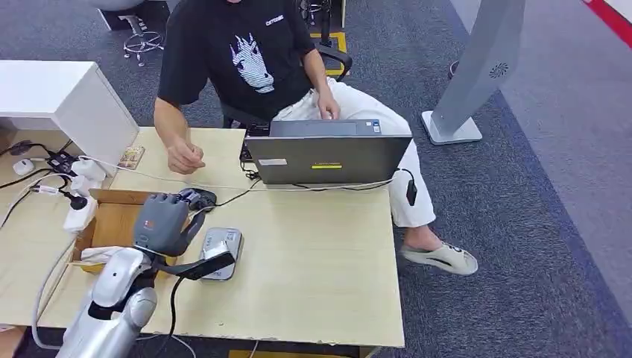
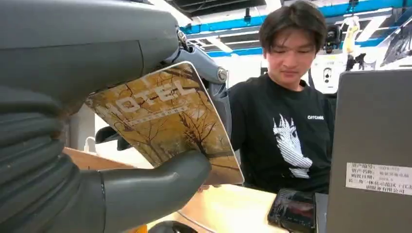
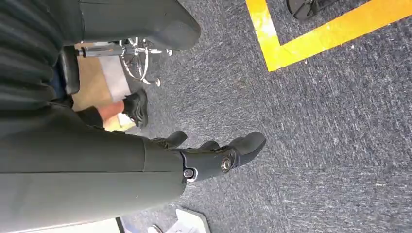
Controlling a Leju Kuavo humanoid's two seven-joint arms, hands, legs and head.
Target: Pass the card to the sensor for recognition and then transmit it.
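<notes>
Gripping one card between thumb and fingers, the left hand is hovering just beside one sensor; the right hand is hanging empty, fingers apart.

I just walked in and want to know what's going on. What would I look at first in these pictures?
First you'd spot the robot's left hand holding up a golden-brown card with bare trees and the word HOTEL on it. Across the wooden table sits a person in a black T-shirt behind a grey laptop. A small grey sensor box lies on the table beside the robot's hand.
</notes>
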